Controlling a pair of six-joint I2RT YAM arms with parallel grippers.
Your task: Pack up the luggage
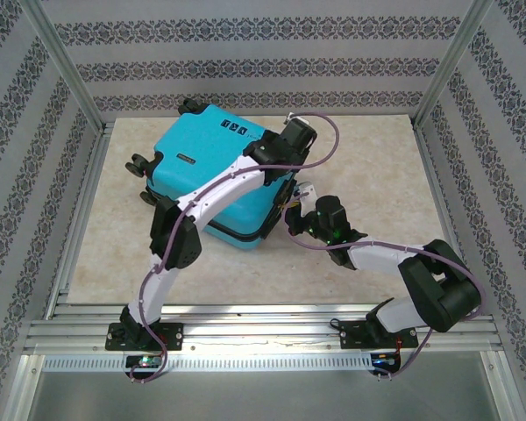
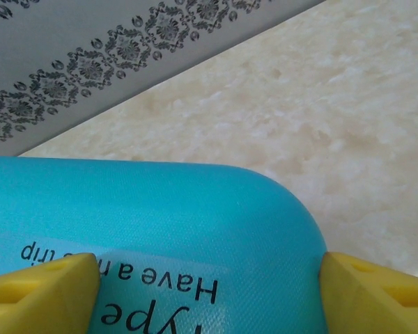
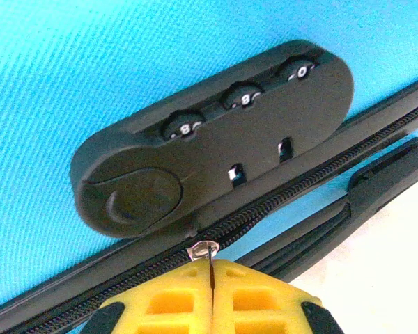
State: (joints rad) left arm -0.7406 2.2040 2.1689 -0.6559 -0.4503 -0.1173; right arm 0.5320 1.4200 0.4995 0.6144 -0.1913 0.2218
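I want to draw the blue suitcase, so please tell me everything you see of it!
The luggage is a small turquoise hard-shell suitcase, finely textured, lying flat and closed on the pale table, toward the back left. Black wheels stick out at its left end. Dark print on top includes "Have a" and "trip". Its side carries a black three-dial lock above a black zipper. The right gripper pinches the small metal zipper pull; the left gripper is open over a rounded top corner.
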